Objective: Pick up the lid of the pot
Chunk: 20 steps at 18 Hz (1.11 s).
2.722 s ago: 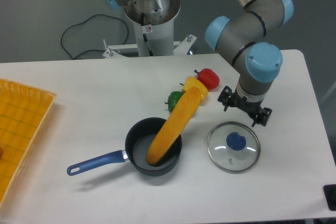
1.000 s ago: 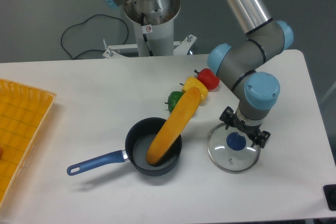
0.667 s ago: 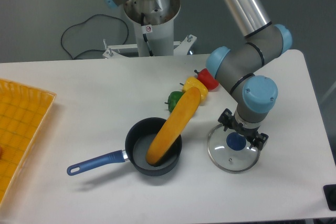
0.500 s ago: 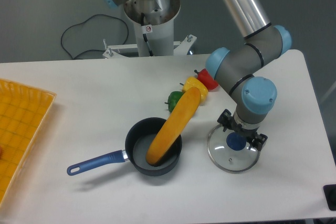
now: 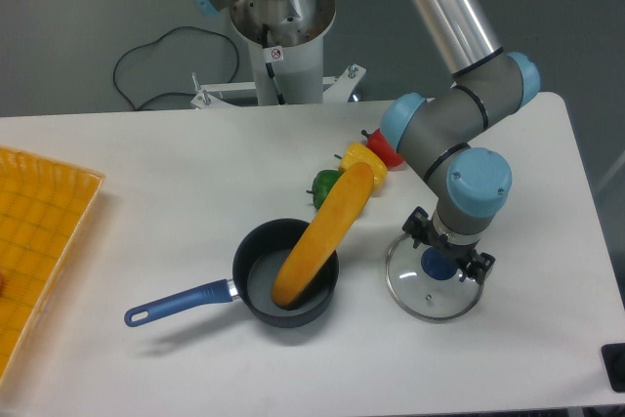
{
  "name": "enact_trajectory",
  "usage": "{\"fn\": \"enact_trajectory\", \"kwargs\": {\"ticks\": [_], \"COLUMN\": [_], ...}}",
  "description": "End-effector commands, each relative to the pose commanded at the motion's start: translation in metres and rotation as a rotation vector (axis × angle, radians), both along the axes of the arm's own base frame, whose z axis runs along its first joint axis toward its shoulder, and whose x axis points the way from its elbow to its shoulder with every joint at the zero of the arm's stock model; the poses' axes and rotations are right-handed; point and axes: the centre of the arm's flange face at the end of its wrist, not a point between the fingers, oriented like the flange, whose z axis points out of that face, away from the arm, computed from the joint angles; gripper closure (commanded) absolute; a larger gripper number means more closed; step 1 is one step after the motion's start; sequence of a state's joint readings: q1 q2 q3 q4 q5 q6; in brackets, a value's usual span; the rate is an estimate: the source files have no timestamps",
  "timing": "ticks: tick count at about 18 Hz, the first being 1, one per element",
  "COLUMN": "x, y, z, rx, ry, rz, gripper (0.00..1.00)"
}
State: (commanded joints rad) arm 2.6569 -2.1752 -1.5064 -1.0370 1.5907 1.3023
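Observation:
My gripper (image 5: 448, 246) is low over the pot lid, its fingers spread apart on either side of the knob with nothing held between them. The round glass pot lid (image 5: 428, 300) lies flat on the table at the right, and its dark blue knob (image 5: 439, 263) shows just below and between the fingertips. Whether the fingertips touch the glass cannot be told from this angle. The gripper body covers part of the lid's far edge.
A black pan (image 5: 256, 285) with a blue handle (image 5: 178, 304) stands left of the lid, a long orange item (image 5: 327, 231) leaning out of it. Behind are green (image 5: 324, 187), yellow (image 5: 363, 160) and red (image 5: 385, 148) toy vegetables. A yellow crate (image 5: 44, 231) sits far left.
The gripper has come down from above and behind the lid to the knob, its fingers staying apart. The lid, pan and vegetables have not moved.

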Motion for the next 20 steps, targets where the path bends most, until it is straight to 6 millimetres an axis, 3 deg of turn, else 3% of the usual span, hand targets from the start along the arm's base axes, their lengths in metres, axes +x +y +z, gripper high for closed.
{"fn": "enact_trajectory", "kwargs": {"ticks": [4,13,20], "x": [0.0009,0.0011,0.0028], "y": [0.0019,0.0020,0.0019], "z": [-0.0006,-0.0007,-0.0016], "rx": [0.001,0.002,0.005], "ry": [0.003,0.001,-0.010], "rz": [-0.003,-0.008,-0.006], "gripper": [0.00,0.15,0.16]}}
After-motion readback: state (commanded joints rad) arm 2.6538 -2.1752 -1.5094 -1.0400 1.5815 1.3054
